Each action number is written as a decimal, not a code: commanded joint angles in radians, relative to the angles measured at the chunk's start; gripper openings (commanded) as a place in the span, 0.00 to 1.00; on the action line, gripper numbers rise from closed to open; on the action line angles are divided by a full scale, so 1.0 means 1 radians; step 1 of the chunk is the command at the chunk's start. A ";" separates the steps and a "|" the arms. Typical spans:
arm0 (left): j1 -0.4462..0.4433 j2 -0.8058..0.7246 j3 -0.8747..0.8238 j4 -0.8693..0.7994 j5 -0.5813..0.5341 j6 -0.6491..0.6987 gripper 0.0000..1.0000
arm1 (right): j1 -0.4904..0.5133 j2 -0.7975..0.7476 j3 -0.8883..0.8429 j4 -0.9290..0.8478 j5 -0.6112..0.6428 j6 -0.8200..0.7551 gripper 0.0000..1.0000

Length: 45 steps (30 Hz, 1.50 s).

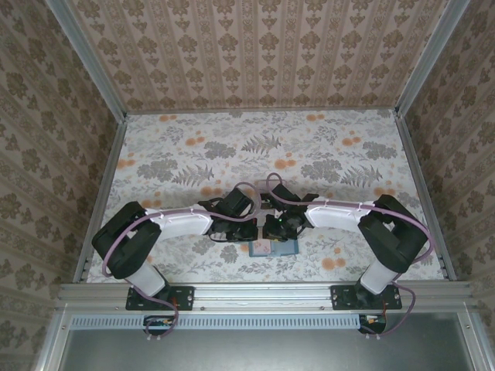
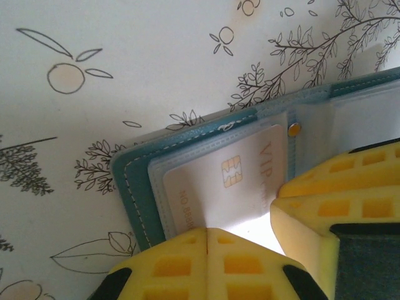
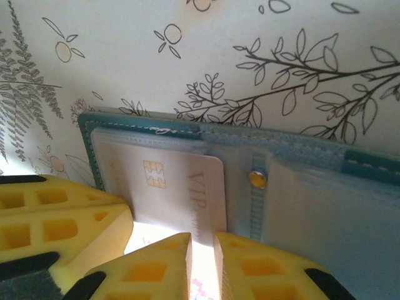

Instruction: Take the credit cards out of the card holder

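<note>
The teal card holder [image 1: 285, 248] lies open on the floral cloth near the front edge, between the two arms. A pale pinkish-white credit card [image 2: 231, 181] with a gold chip and "VIP" print sits in its left clear pocket [image 3: 181, 187]. My left gripper [image 2: 207, 232] is shut, its yellow tips pressed together on the card's near end. My right gripper [image 3: 202, 240] stands just beside it with a narrow gap between its tips, at the card's near right corner; nothing is clearly pinched. In the top view both grippers [image 1: 246, 232] [image 1: 272, 230] meet over the holder.
A brass snap [image 3: 257, 180] sits on the holder's middle strap. The right panel [image 3: 325, 206] has clear pockets. The two grippers' yellow fingers [image 2: 331, 200] nearly touch each other. Patterned walls [image 1: 46, 139] close in the table on three sides.
</note>
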State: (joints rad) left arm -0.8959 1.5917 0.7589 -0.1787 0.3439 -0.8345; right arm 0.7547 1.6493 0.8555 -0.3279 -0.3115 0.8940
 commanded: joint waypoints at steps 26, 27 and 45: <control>-0.009 -0.032 0.076 -0.121 -0.018 0.044 0.00 | -0.013 -0.075 0.002 -0.113 0.069 -0.030 0.27; -0.011 -0.032 0.078 -0.120 -0.016 0.043 0.00 | -0.015 -0.074 0.001 -0.114 0.071 -0.032 0.27; -0.026 0.082 0.086 -0.111 0.010 0.026 0.00 | -0.030 -0.021 -0.045 -0.023 0.007 -0.031 0.26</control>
State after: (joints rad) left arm -0.9161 1.6505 0.8318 -0.2333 0.3767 -0.8124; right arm 0.7322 1.6123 0.8341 -0.3714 -0.2714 0.8639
